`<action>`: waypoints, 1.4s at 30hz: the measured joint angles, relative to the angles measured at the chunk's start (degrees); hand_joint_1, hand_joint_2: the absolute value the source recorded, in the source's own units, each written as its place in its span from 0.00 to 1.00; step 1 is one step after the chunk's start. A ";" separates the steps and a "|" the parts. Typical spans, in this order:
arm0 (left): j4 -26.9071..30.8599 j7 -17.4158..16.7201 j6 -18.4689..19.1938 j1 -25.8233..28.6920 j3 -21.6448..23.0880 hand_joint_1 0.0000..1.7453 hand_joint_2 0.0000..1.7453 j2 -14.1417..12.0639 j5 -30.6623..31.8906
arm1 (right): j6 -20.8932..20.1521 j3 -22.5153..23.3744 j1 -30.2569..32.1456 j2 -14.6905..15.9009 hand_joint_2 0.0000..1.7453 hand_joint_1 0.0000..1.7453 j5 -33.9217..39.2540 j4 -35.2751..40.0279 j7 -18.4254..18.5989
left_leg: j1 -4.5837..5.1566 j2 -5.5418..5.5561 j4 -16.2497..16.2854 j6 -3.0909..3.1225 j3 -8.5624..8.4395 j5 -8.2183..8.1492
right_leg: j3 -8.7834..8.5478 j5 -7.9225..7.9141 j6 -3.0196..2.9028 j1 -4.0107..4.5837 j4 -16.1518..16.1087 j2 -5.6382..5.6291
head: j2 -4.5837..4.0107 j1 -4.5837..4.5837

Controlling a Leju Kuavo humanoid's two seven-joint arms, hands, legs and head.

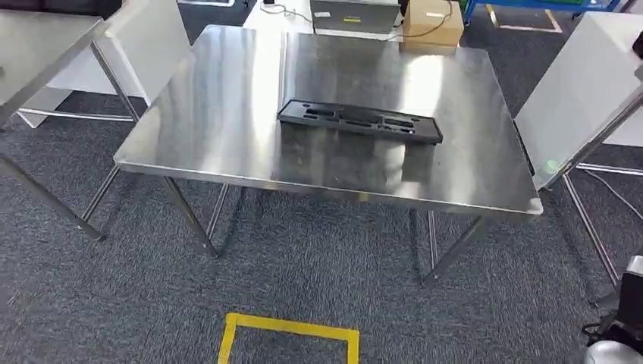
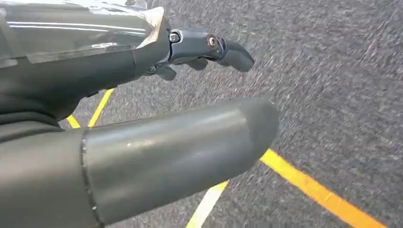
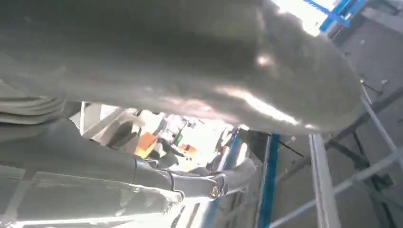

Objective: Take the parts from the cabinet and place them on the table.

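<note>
The left hand has a thick matte-grey thumb and darker, glossy fingers — a silver screw at one knuckle; the right hand looks alike — blurred.

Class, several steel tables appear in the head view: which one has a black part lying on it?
The middle table: the long black part lies flat on it.

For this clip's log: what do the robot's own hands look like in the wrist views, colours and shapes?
The left hand has a thick, rounded matte-grey thumb, darker glossy fingers with a round metal pivot pin, and a clear, shiny cover. The right hand shows the same bulky grey thumb and dark, pinned fingers.
</note>
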State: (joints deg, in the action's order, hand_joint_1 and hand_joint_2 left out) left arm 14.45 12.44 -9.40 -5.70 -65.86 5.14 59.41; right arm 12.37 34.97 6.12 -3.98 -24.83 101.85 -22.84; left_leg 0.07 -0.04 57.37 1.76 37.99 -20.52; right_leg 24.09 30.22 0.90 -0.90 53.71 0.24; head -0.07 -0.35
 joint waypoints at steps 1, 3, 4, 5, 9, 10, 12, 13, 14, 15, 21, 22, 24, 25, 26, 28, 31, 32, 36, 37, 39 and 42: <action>0.00 -0.02 -0.04 0.01 0.00 0.00 0.00 0.02 0.00 | 0.02 -0.26 -0.09 0.02 0.00 0.00 0.00 -0.11 0.00 | -0.05 0.18 1.65 -0.31 0.98 -3.12 | 0.73 -0.61 -0.45 0.26 0.03 0.19 | 0.00 0.00; 0.02 -0.04 -0.11 0.06 -0.11 0.00 0.00 -0.04 0.00 | 0.02 -0.52 -0.02 -0.02 0.00 0.00 0.00 -0.35 0.00 | -0.32 0.23 8.96 -0.96 2.79 -10.17 | 2.04 -1.84 -1.06 0.29 0.07 0.31 | 0.00 0.00; 0.00 -0.04 -0.15 0.05 -0.28 0.00 0.00 -0.05 0.00 | 0.02 -0.59 -0.02 -0.02 0.00 0.00 0.15 -0.54 0.13 | -0.40 0.21 13.56 -1.31 3.76 -12.36 | 2.86 -2.50 -0.98 0.32 0.17 0.32 | 0.00 0.07; 0.00 -0.09 -0.17 0.05 -0.39 0.00 0.00 -0.02 0.00 | -0.11 -0.61 -0.02 -0.04 0.00 0.00 0.53 -0.68 0.53 | -0.56 0.21 16.94 -1.55 4.09 -12.69 | 3.64 -3.08 -0.81 0.32 0.37 0.37 | 0.00 0.05; 0.02 -0.20 -0.24 0.03 -0.66 0.00 0.00 -0.02 -0.09 | -1.23 -0.59 0.04 -0.04 0.00 0.00 2.87 -1.86 2.03 | -1.67 0.18 8.06 -2.27 -5.07 -6.66 | 7.20 -4.41 0.22 -0.17 2.63 0.39 | 0.00 0.07; 0.00 -0.15 -0.22 -0.10 -0.74 0.00 0.00 0.10 -0.11 | -1.64 -0.55 0.08 0.02 0.00 0.00 3.58 -2.12 2.12 | -1.79 0.29 3.20 -2.74 -7.88 -8.98 | 8.08 -4.55 0.49 -0.08 3.43 0.45 | 0.00 0.11; -0.04 0.02 -0.24 0.01 -0.87 0.00 0.00 0.20 -0.53 | -2.21 -0.22 0.55 0.04 0.00 0.00 4.90 -2.49 1.81 | -1.06 0.75 1.62 -1.92 -8.15 -9.20 | 9.05 -5.21 1.46 0.28 4.06 0.52 | 0.00 -0.11; -0.04 0.11 -0.33 0.05 -0.94 0.00 0.00 0.24 -0.72 | -2.53 -0.02 0.94 0.09 0.00 0.00 5.44 -2.67 1.60 | -0.74 0.72 1.82 -1.38 -7.84 -9.02 | 9.33 -5.65 2.03 0.20 3.89 0.52 | 0.00 -0.09; -0.04 0.15 -0.39 0.12 -1.03 0.00 0.00 0.24 -0.85 | -2.95 0.37 1.37 0.07 0.00 0.00 6.09 -2.86 1.25 | -0.65 0.65 1.74 -0.73 -7.51 -8.63 | 9.50 -6.03 2.57 0.06 3.83 0.55 | 0.00 -0.15; -0.07 0.24 -0.50 0.30 -1.25 0.00 0.00 0.33 -1.16 | -3.35 0.88 1.87 0.07 0.00 0.00 6.69 -3.02 0.96 | -0.83 0.41 1.23 0.28 -6.43 -7.93 | 9.89 -6.16 3.09 0.37 4.09 0.55 | 0.00 -0.15; -0.07 0.59 -0.96 0.62 -2.49 0.00 0.00 0.28 -2.25 | -6.36 3.32 2.87 -0.20 0.00 0.00 7.89 -3.89 0.00 | -0.38 -0.29 1.26 2.03 -1.86 -3.99 | 14.56 5.36 2.07 0.07 22.18 -0.02 | 0.00 -0.46; -0.07 0.59 -1.03 0.67 -2.69 0.00 0.00 0.28 -2.36 | -6.51 3.61 2.83 -0.30 0.00 0.00 7.89 -4.06 0.00 | -0.37 -0.31 1.29 1.96 -1.03 -3.35 | 12.65 4.07 2.69 0.11 20.63 -0.02 | 0.00 -0.48; -0.07 0.57 -1.16 0.75 -3.17 0.00 0.00 0.33 -2.65 | -6.54 3.67 2.49 -0.31 0.00 0.00 8.15 -4.28 0.00 | -0.36 -0.31 1.31 1.65 0.26 -2.09 | 6.08 0.88 3.42 0.18 12.12 -0.01 | 0.00 -0.48; -0.09 0.57 -1.25 0.75 -3.37 0.00 0.00 0.35 -2.93 | -6.54 3.67 2.28 -0.24 0.00 0.00 8.44 -4.39 0.00 | -0.37 -0.33 1.34 1.47 0.55 -1.54 | 2.20 0.88 3.00 0.32 6.78 -0.04 | 0.00 -0.46; -0.09 0.52 -1.38 0.76 -3.43 0.00 0.00 0.44 -2.97 | -6.54 3.80 2.16 -0.04 0.00 0.00 8.63 -4.41 0.02 | -0.09 -0.24 1.46 1.08 0.91 -1.01 | -0.98 2.41 2.17 0.72 1.40 0.00 | 0.00 -0.52; -0.15 0.50 -1.51 0.89 -3.87 0.00 0.00 0.48 -3.08 | -6.54 4.44 2.38 0.37 0.00 0.00 9.07 -4.52 0.11 | -0.26 -0.29 0.75 0.45 0.88 0.46 | -0.55 2.32 1.69 1.12 0.77 -0.10 | 0.00 -0.52; -0.37 0.99 -1.97 1.28 -4.17 0.00 0.00 0.52 -3.08 | -6.58 5.49 2.33 0.52 0.00 0.00 9.95 -4.83 0.26 | -0.43 0.04 0.70 -0.69 1.59 -0.14 | 0.65 0.51 0.38 -0.13 0.40 0.07 | 0.00 -0.57; -0.42 1.51 -2.16 1.41 -4.17 0.00 0.00 0.52 -3.08 | -6.73 5.68 2.41 0.55 0.00 0.00 10.08 -4.87 0.53 | -0.48 0.05 2.95 -0.96 2.20 -3.63 | 1.37 -0.01 -0.40 0.03 0.42 -0.02 | 0.00 -0.57; -0.55 2.23 -2.12 1.67 -4.54 0.00 0.00 0.22 -3.30 | -7.74 7.63 2.77 0.55 0.00 0.00 10.69 -5.26 1.22 | -0.86 0.16 17.86 -1.97 4.79 -10.92 | 3.80 -2.07 -0.74 0.15 0.67 0.28 | 0.00 -0.54; -0.57 2.25 -2.05 1.67 -4.72 0.00 0.00 0.22 -3.34 | -7.74 7.93 2.86 0.55 0.00 0.00 10.69 -5.42 1.27 | -1.04 0.15 17.53 -2.13 3.52 -9.30 | 4.39 -2.42 -0.48 0.12 0.83 0.30 | 0.00 -0.52; -0.57 2.29 -2.03 1.67 -4.79 0.00 0.00 0.13 -3.45 | -7.74 8.42 3.08 0.55 0.00 0.00 10.73 -5.53 1.29 | -1.53 0.12 9.23 -2.28 -3.09 -6.49 | 4.99 -2.91 -0.04 -0.07 1.42 0.26 | 0.00 -0.54; -0.63 2.43 -1.97 1.51 -4.79 0.00 0.00 0.00 -3.52 | -7.76 8.90 3.03 0.72 0.00 0.00 10.75 -5.55 1.33 | -1.28 0.35 0.79 -1.92 -8.36 -8.56 | 6.79 -3.24 0.63 0.45 2.70 0.24 | 0.00 -0.70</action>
State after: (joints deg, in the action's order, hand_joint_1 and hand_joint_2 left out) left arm 13.81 14.86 -11.37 -4.18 -70.64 5.14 55.89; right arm 4.61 43.87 9.15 -3.26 -14.08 96.30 -21.51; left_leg -1.21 0.31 58.16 -0.16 29.62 -29.08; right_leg 30.88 26.97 1.53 -0.45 56.41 0.49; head -0.07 -1.05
